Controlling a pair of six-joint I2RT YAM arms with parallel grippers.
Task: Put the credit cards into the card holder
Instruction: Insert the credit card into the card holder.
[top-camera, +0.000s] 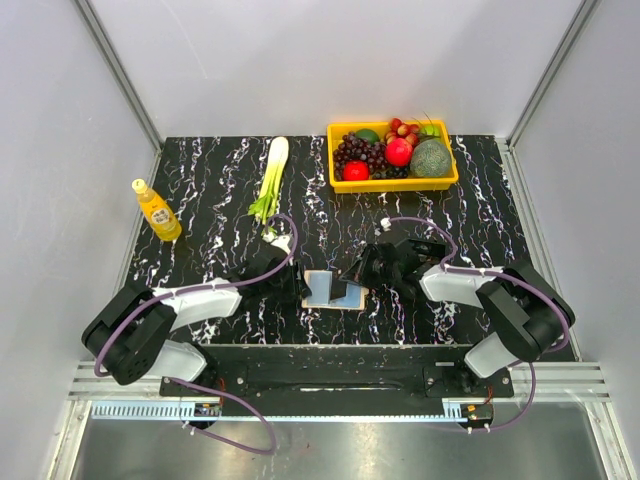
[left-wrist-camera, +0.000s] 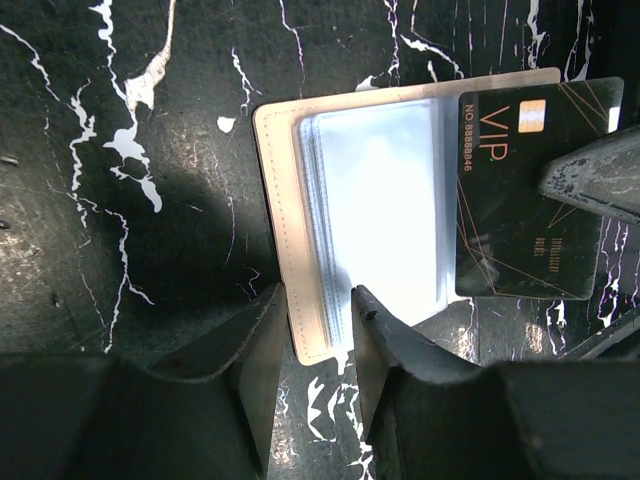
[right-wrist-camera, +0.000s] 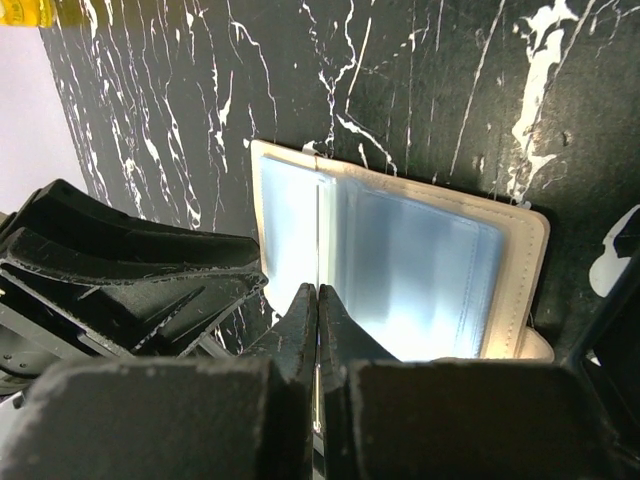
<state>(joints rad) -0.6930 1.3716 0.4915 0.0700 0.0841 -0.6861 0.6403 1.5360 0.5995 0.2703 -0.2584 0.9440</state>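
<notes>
At near centre of table (top-camera: 200, 200): card holder (top-camera: 320, 290) lies open and flat between the two arms, beige cover down, clear sleeves up.
Left pincer (left-wrist-camera: 318, 305): jaws part-way apart, fingertips over the holder's near edge, one at the cover's rim, one on the sleeves; pinching or only pressing, cannot tell.
Right pincer (right-wrist-camera: 318, 300): closed tight on a black credit card (left-wrist-camera: 530, 190), held over the holder's right half.
Step in hand: judged as lining the card up with a sleeve; sleeves look empty, though glare limits the check.
Next move calls for: holder kept pinned, card's leading edge tipped into a sleeve mouth, then slid home; which sleeve opens where is not clear.
</notes>
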